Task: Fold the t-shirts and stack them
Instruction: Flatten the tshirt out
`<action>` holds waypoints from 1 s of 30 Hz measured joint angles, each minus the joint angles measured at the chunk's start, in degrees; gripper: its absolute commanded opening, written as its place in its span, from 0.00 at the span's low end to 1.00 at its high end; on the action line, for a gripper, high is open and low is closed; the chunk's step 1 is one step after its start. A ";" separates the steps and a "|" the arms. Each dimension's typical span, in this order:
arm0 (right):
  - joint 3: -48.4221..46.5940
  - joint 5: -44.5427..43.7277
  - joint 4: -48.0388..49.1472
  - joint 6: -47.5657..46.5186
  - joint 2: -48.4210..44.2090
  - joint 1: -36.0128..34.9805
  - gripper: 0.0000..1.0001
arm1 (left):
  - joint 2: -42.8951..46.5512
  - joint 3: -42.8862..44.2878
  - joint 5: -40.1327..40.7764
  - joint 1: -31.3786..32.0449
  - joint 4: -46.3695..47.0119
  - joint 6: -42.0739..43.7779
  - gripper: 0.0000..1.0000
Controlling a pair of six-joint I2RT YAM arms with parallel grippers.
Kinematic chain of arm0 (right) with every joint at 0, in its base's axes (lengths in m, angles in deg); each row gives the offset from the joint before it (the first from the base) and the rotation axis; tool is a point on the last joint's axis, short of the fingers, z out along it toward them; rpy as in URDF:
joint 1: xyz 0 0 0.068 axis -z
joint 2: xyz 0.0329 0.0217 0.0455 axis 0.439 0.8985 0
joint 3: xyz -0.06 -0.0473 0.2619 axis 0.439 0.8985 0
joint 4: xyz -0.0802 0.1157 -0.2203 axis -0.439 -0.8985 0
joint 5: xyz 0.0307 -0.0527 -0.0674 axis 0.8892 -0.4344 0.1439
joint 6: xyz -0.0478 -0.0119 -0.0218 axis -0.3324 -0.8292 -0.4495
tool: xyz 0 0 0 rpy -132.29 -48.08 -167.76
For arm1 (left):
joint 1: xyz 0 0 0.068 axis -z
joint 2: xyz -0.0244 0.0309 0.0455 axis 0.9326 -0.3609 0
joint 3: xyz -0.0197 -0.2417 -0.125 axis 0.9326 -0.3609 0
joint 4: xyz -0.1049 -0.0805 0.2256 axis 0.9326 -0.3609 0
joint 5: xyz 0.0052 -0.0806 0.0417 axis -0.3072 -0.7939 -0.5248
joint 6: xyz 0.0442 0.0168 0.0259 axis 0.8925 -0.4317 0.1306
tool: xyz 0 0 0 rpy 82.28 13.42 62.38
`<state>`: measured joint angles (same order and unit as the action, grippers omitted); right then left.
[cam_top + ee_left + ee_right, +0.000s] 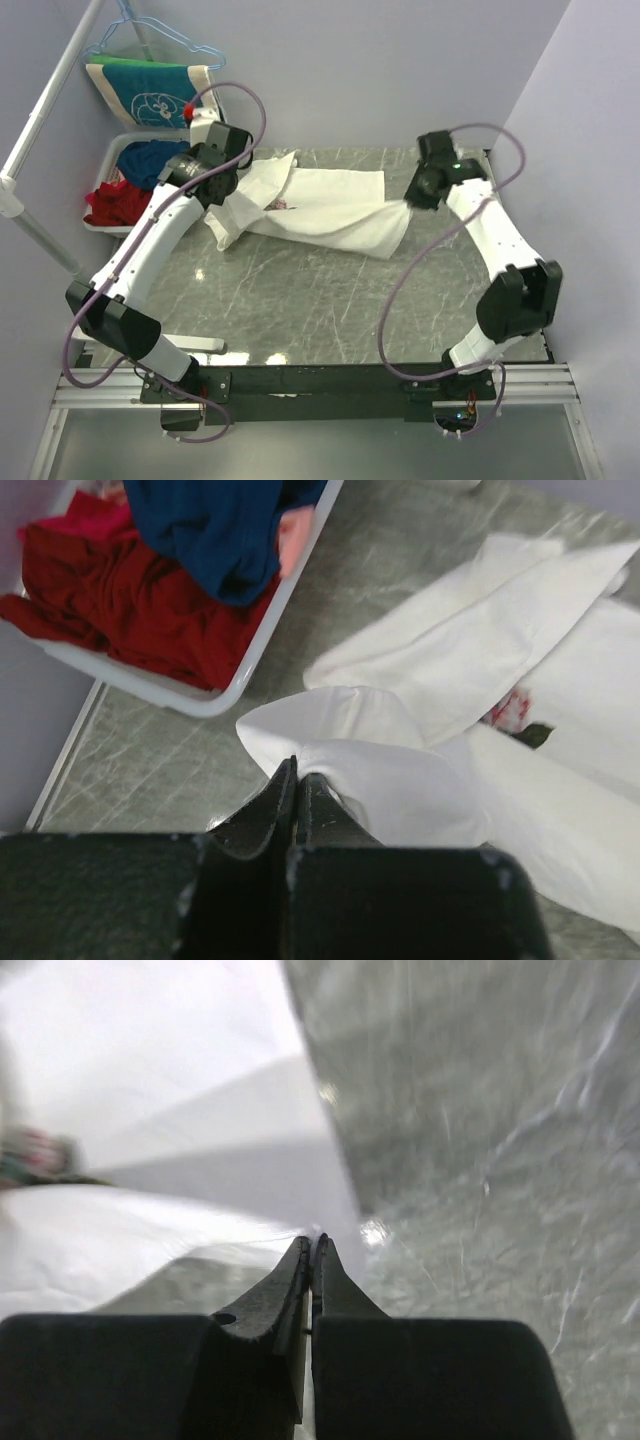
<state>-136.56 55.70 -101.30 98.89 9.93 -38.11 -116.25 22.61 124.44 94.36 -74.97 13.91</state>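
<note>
grey marble table (300, 300); white bin (285, 592) far-left; white pole (55, 85) beside.

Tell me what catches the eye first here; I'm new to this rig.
A cream-white cloth t-shirt sprawls across the far half of the grey marbled table, pinched at opposite ends by the fingers of the left gripper and right gripper. Far left, a white plastic basket holds red and blue clothes.

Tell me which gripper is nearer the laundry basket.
Left. The left gripper pinches the t-shirt just beside the basket; the right gripper pinches its opposite end, far from the basket.
</note>
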 measured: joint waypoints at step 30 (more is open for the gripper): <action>-8.02 6.97 11.89 -12.31 -43.39 4.20 0.00 | 31.52 11.56 -22.60 -0.48 41.88 14.97 0.01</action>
<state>-144.58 62.67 -89.41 86.58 -33.45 -33.92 -84.74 34.17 101.84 93.88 -33.09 28.88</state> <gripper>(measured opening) 0.020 0.024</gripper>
